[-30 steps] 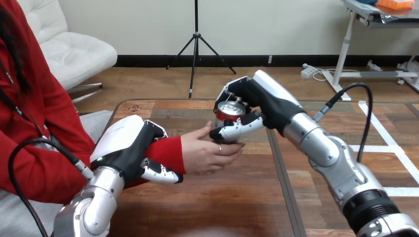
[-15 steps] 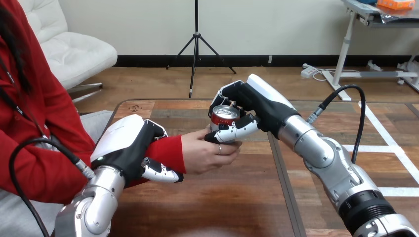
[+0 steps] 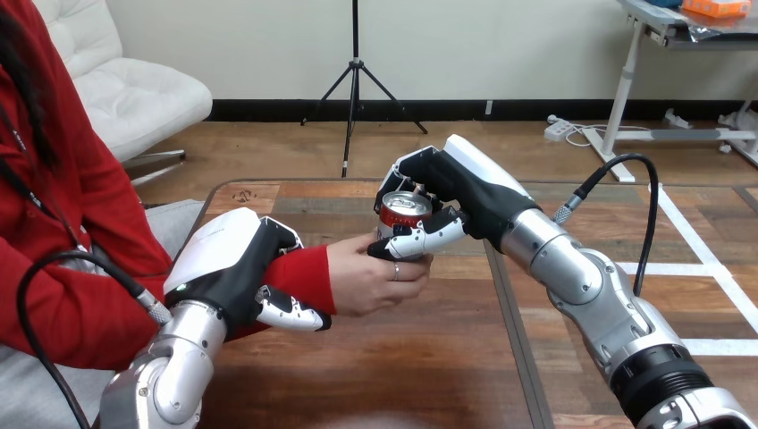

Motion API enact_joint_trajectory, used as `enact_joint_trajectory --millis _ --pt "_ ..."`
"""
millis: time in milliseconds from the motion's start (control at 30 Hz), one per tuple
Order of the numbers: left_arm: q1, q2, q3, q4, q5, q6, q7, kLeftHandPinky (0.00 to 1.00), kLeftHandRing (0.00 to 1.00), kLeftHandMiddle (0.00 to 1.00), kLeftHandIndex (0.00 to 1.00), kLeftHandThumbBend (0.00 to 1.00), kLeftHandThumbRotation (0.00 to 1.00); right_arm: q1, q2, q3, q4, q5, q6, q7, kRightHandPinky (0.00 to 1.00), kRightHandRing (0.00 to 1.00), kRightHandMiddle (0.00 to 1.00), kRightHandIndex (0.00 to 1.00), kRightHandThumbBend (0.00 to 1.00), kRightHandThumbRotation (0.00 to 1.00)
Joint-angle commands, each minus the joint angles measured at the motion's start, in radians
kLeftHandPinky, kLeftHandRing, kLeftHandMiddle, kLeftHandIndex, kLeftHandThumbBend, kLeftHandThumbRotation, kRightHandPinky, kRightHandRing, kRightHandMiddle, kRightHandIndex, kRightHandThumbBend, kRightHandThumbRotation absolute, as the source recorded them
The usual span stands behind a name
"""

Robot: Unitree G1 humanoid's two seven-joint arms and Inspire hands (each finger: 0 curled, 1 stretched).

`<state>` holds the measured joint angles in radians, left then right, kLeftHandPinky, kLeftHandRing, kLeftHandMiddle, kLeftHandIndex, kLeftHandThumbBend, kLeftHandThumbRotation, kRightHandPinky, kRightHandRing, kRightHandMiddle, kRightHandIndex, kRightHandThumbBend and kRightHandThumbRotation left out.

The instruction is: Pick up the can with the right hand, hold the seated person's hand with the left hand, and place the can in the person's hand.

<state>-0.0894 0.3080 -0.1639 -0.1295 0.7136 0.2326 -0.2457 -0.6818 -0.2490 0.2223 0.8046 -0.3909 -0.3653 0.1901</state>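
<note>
your right hand (image 3: 467, 189) has the can (image 3: 404, 213) fully wrapped: fingers curled round the far side, thumb laid across the near side. the grip comes in from the right and above. the can is upright with its top rim showing, held off the table (image 3: 402, 375), its lower part down in the person's hand (image 3: 371, 279). that hand is cupped, on edge with its back to you, just left of and under the can. the person's thumb and fingertips meet the can or your thumb; can't tell which.

your left hand (image 3: 231, 266) is curled over the wrist (image 3: 313, 273) on the red sleeve (image 3: 299, 266), close to the cuff, thumb tucked underneath. reads as a steadying hold: it pins the receiving palm at a fixed height and angle so the can has a stable target.

my read: you're at the handover step. the grasp and wrist hold are in place, the release is not yet done. the side grip leaves the can's lower part free for the person's grip. your thumb sits on the side where the person's fingers close, so open it gently. main risk is letting go before the person has closed on the can, and it tips toward the far side.
</note>
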Motion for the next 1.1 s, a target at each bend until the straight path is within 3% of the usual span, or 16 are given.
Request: enact_joint_trajectory --millis 0,633,867,967,1067 --pt "-0.272 -0.096 0.006 -0.167 -0.053 -0.043 0.073 0.18 0.25 0.34 0.35 0.68 0.00 -0.102 0.030 0.000 -0.084 0.017 -0.036 -0.021 0.28 0.32 0.39 0.46 0.60 0.00" --pt "-0.258 -0.091 0.006 -0.165 -0.056 -0.049 0.076 0.18 0.25 0.34 0.35 0.70 0.00 -0.094 0.022 -0.011 -0.075 0.031 -0.035 -0.011 0.28 0.32 0.39 0.46 0.61 0.00" --pt "-0.253 -0.051 -0.007 -0.169 -0.026 -0.065 0.054 0.22 0.30 0.38 0.39 0.76 0.00 -0.088 0.014 -0.017 -0.088 0.036 -0.019 -0.003 0.32 0.35 0.42 0.47 0.61 0.00" --pt "-0.250 -0.037 -0.011 -0.174 -0.023 -0.068 0.038 0.26 0.35 0.43 0.44 0.80 0.00 -0.088 0.011 -0.019 -0.093 0.038 -0.009 0.005 0.34 0.39 0.44 0.49 0.60 0.03" --pt "-0.246 -0.025 -0.014 -0.178 -0.017 -0.071 0.028 0.30 0.40 0.47 0.49 0.81 0.00 -0.087 0.007 -0.020 -0.097 0.039 -0.007 0.009 0.36 0.42 0.47 0.51 0.58 0.13"
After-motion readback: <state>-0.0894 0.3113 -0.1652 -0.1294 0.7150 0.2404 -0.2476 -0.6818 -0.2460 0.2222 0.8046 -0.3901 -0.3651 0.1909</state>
